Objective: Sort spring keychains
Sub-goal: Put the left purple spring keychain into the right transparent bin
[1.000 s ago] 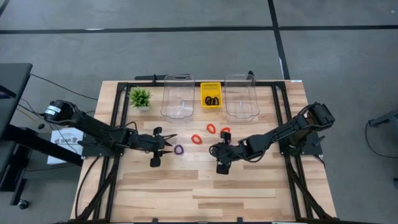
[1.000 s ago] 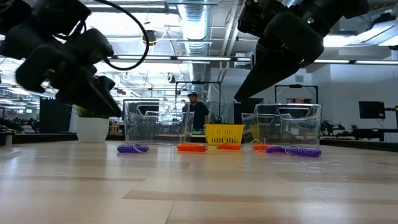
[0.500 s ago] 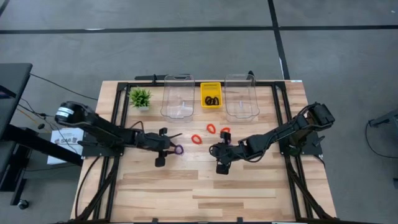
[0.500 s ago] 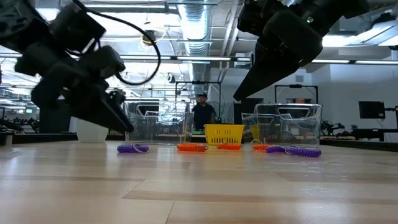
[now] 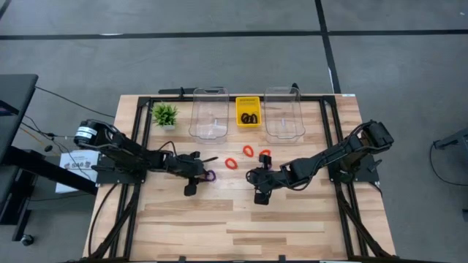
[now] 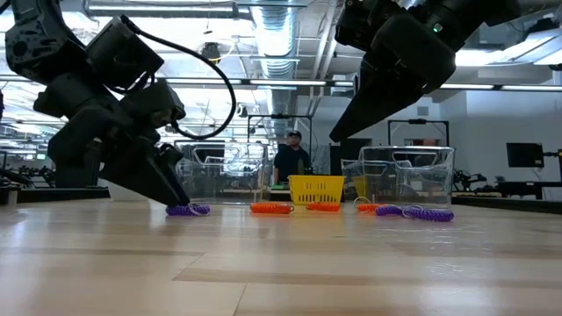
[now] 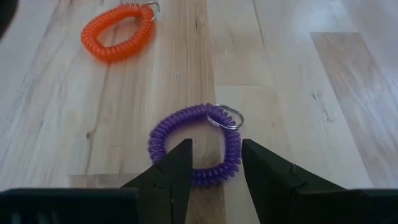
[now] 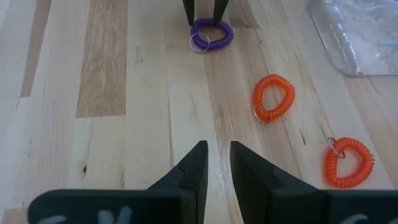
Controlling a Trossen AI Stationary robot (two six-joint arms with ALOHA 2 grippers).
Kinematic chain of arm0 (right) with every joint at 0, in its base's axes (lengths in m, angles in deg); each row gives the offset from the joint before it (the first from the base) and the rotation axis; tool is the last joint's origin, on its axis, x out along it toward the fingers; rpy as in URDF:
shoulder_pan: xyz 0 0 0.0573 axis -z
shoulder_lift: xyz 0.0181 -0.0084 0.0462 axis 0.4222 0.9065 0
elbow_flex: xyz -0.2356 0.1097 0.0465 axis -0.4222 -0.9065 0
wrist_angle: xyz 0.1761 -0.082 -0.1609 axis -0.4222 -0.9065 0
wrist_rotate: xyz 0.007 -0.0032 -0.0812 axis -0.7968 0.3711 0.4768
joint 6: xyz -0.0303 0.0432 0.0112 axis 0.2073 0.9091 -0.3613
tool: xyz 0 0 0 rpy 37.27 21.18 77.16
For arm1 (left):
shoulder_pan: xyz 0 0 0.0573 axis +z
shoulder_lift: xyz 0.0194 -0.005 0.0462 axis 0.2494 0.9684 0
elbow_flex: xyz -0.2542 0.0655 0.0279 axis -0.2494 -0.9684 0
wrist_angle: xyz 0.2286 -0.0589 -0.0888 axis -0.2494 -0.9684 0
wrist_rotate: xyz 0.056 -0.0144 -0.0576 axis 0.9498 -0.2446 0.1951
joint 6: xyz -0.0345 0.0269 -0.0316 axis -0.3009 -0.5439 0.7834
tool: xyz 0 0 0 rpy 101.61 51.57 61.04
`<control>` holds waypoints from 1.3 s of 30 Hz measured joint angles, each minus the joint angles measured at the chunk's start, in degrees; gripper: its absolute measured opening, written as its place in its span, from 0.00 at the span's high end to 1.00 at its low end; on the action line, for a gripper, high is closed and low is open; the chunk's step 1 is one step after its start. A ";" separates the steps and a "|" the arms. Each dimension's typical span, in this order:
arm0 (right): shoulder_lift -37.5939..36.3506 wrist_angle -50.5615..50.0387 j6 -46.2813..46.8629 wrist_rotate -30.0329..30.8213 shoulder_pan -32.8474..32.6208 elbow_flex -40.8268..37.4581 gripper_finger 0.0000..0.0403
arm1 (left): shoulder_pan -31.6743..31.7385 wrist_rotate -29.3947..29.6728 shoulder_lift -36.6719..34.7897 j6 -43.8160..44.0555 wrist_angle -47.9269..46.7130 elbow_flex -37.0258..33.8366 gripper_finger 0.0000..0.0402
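High view: left gripper (image 5: 205, 166) has pushed right over the last second, from short of the purple keychain (image 5: 210, 175) to right at it. Right gripper (image 5: 255, 177) hasn't moved, parked mid-table. Three red keychains (image 5: 248, 150) lie in a loose row between the arms. Black keychains (image 5: 249, 117) already sit in the yellow bin (image 5: 247, 101); both clear bins (image 5: 209, 111) look empty. Plant (image 5: 164, 114) at the back left, untouched.

Low view: left gripper (image 6: 172, 195) has dropped from well above the table down to the surface, tips touching or just beside the purple keychain (image 6: 188, 210). Right arm unchanged, hanging high. A second purple keychain (image 6: 414, 211) lies off to the right on the table. A person stands in the room behind.

Left wrist view: left gripper (image 7: 212, 163), fingers (image 7: 177, 167) parted, straddling the near side of the purple keychain (image 7: 195, 144); nothing gripped yet. A red keychain (image 7: 118, 32) lies beyond it.

Right wrist view: right gripper (image 8: 215, 160) narrow gap between fingers, holding nothing, bare wood between them. Purple keychain (image 8: 211, 33) far ahead with the left arm's tips on it; two red keychains (image 8: 273, 98) to the side.

Meaning: approach looks done, left arm is set to close on purple. Blacks sorted, reds and purples still out on the table.
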 joint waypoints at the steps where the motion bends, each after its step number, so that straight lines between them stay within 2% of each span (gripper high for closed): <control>1: 0.00 0.00 0.00 0.00 0.00 0.00 0.86 | 0.00 0.00 0.00 0.00 0.04 0.00 0.66; 15: 0.00 0.02 -0.01 0.02 0.00 0.00 0.86 | 0.00 0.02 0.12 0.28 0.08 0.00 0.66; 26: 0.00 1.29 -0.49 0.02 0.00 0.00 0.86 | 2.05 0.08 7.32 1.95 2.10 1.38 0.66; 39: 0.00 1.27 -0.49 0.02 0.00 0.00 0.86 | 2.40 -0.29 7.98 2.19 1.83 2.12 0.69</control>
